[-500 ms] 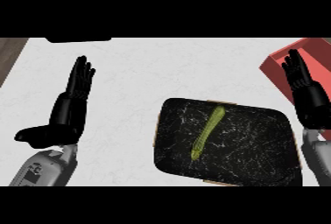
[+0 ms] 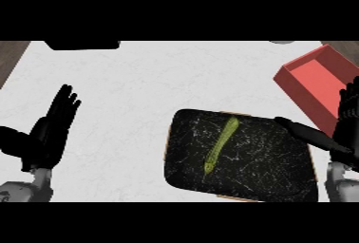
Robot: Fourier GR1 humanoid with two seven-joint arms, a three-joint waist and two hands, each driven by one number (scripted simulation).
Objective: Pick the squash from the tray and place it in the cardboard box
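A long, thin green squash (image 2: 220, 144) lies slantwise on the black marbled tray (image 2: 259, 171) at the lower right of the counter. The red open box (image 2: 320, 85) stands at the right edge, beyond the tray. My right hand (image 2: 345, 128) is open at the right edge, between tray and box, its thumb (image 2: 308, 134) stretched out over the tray's right rim; it holds nothing and is apart from the squash. My left hand (image 2: 49, 130) rests open at the lower left, fingers up, far from the tray.
A dark object (image 2: 82, 45) sits at the counter's far edge, upper left. A brown strip (image 2: 10, 57) shows the counter's left edge. White counter top lies between the left hand and the tray.
Both hands have come lower in the view. The right hand still covers part of the box, and its thumb now reaches over the tray's rim. The squash has not moved.
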